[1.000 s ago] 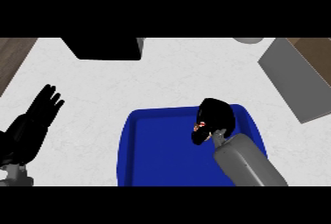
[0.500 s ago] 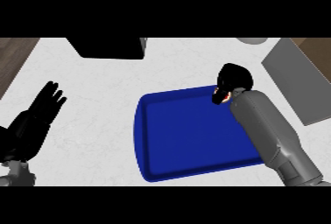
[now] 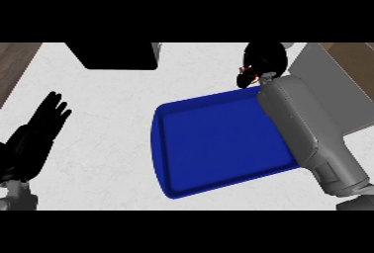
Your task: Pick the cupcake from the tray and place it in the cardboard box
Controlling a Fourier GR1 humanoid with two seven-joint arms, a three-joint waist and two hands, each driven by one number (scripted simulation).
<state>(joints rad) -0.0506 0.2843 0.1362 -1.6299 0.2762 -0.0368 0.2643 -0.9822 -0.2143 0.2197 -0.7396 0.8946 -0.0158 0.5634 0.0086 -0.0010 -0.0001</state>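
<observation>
My right hand (image 3: 264, 58) is curled round the cupcake (image 3: 248, 75), of which only small red and white bits show under the fingers. It hangs just beyond the far right corner of the blue tray (image 3: 211, 143), whose inside lies bare. My grey right forearm crosses the tray's right side. A grey box wall (image 3: 326, 74) stands right beside the hand, to its right. At the left edge my left hand (image 3: 38, 136) rests open on the counter, fingers pointing away from me.
A black block (image 3: 118, 55) stands at the counter's far edge, left of centre. Brown wood shows past the white counter at the far left (image 3: 15, 64), and the box's brown inside at the far right.
My right hand has carried the cupcake away from me, from above the tray's far part to beyond its far right corner, nearer the grey box. The left hand stayed still.
</observation>
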